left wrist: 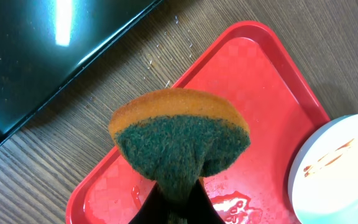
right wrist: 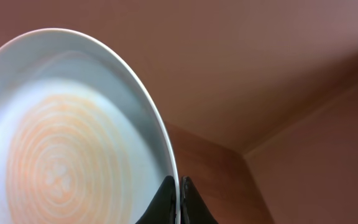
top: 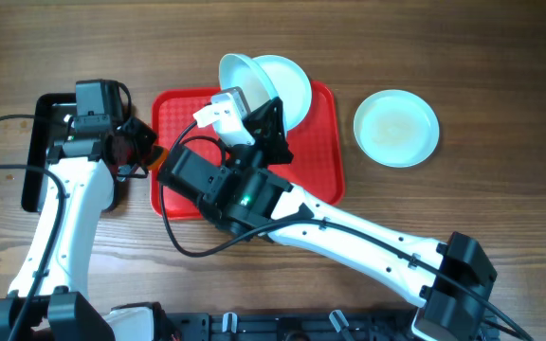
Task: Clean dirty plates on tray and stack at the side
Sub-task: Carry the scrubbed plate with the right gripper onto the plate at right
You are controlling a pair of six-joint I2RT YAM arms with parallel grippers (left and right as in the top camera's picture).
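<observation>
Plate (top: 240,80) stands tilted on edge above the tray (top: 173,104), upper centre of the overhead view, smeared face toward frame left, rim pinched by the right gripper (right wrist: 179,198); left gripper (left wrist: 174,210) clamps a sponge (left wrist: 179,137).

Red tray (top: 183,114) bearing streaked plate (left wrist: 340,168), tilted plate (top: 242,78) above it, third plate (top: 396,128) beside.

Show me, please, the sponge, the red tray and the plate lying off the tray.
sponge (left wrist: 182,143): left wrist view, green scouring face.
red tray (left wrist: 260,81): left wrist view, bare floor.
plate off the tray (top: 396,128): overhead view, centre.
</observation>
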